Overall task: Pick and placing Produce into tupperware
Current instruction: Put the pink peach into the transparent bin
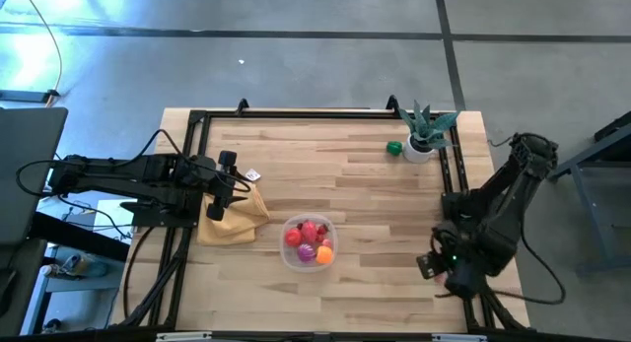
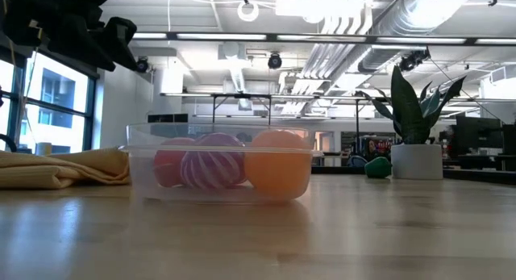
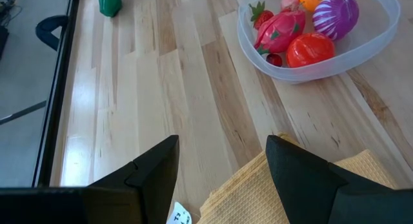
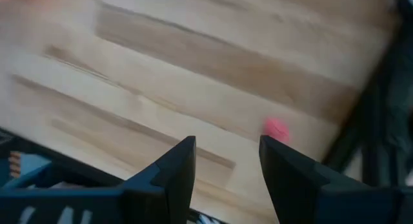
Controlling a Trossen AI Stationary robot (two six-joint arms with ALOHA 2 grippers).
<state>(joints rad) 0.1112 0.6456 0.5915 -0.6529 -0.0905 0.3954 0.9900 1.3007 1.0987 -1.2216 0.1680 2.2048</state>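
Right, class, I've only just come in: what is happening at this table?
A two-armed robot is packing toy produce into a clear tupperware. Several pieces already sit inside: a red one, a purple striped one, an orange one. A small green piece lies out by the potted plant. Neither hand holds anything: the left hand hangs open over the yellow cloth, and the right hand hangs open over a small pink piece on the table at the right edge.

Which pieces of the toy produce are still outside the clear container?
The small green piece, lying on the table beside the white plant pot, and a small pink piece under the right hand. The other pieces, red, pink, purple and orange, all lie inside the tupperware.
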